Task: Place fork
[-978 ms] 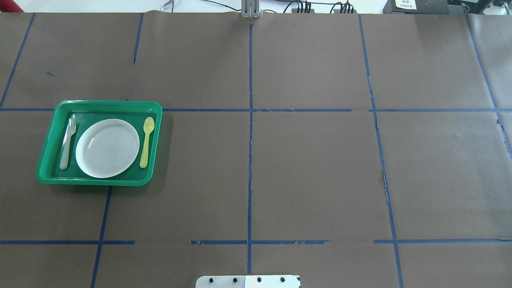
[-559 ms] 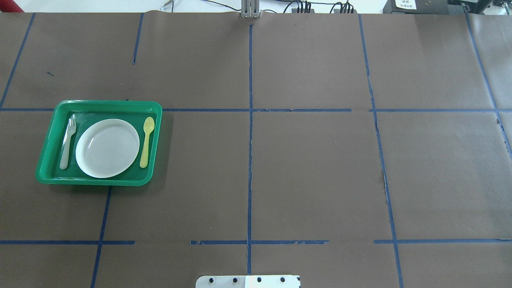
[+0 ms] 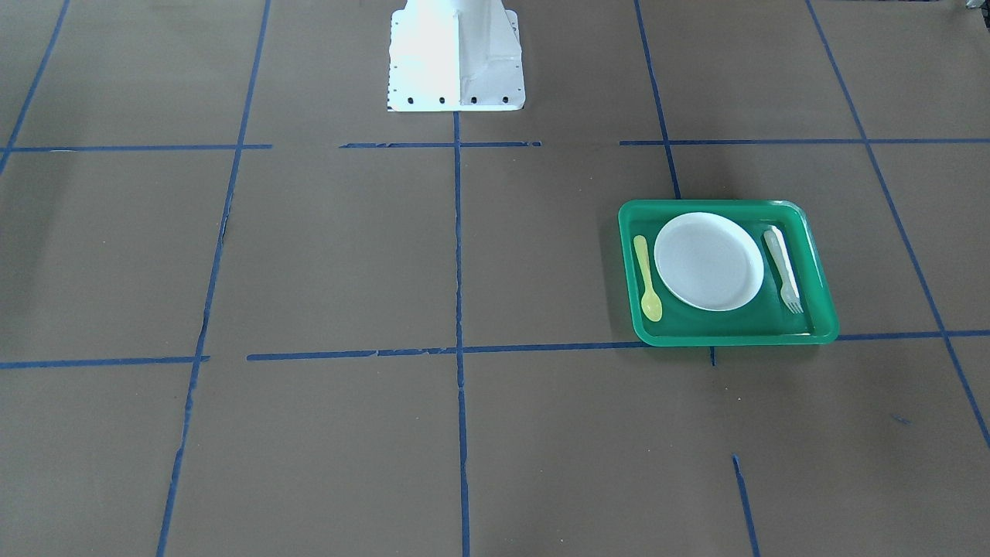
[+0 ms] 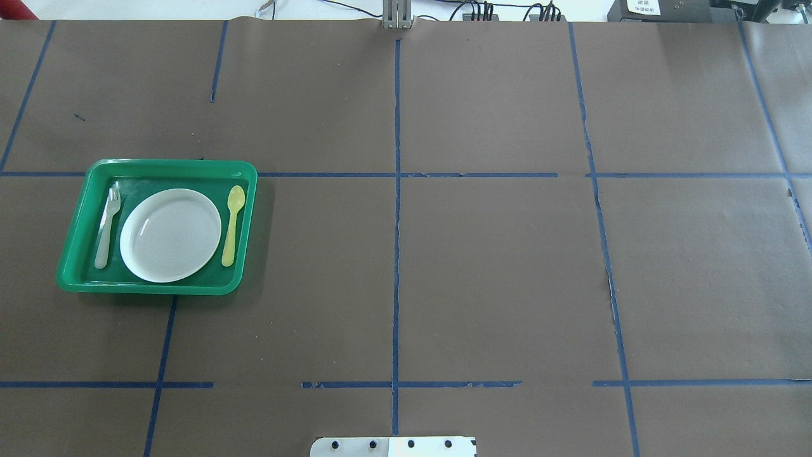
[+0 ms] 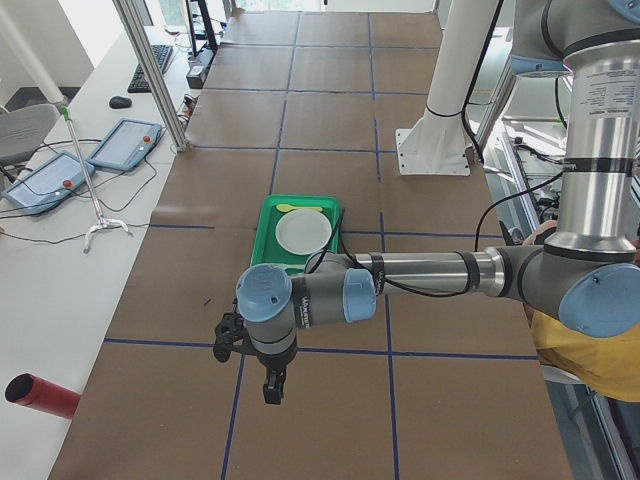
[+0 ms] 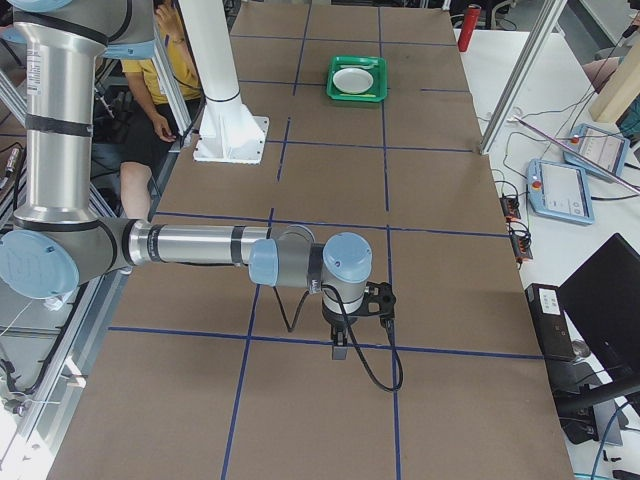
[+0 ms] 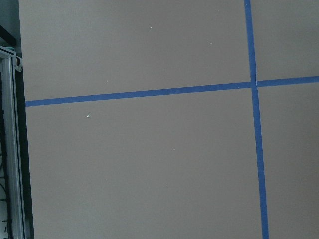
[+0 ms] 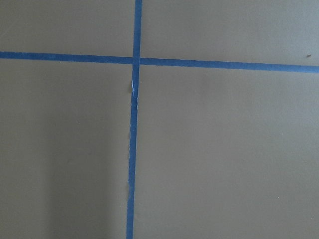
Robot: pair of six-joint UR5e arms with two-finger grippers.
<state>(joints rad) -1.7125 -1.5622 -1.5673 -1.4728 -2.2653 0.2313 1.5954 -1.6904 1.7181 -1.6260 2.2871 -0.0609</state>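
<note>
The fork (image 4: 106,227) lies flat in the green tray (image 4: 171,163), on my left side of the table. It is just beside the white plate (image 4: 170,235), on the plate's left as seen from over my shoulders, with its tines pointing away from my base. The yellow spoon (image 4: 232,225) lies on the plate's other side, bowl also pointing away.

My left gripper (image 5: 272,388) hangs pointing down over the brown paper, near a crossing of blue tape lines (image 4: 396,254) and well apart from the tray. It shows only in the side view, so I cannot tell whether its jaws are parted or closed. My right gripper (image 6: 340,352) hangs the same way at the far end of the table from the tray, and I cannot tell its state either. Neither one touches the fork. Both wrist cameras show paper and tape, and the left one also shows the table's edge and a metal rail.

A white label (image 4: 642,6) on a dark box beyond the table's far edge carries dark print too small to read. The small print on my left arm's upright section (image 5: 600,90) is also illegible.
</note>
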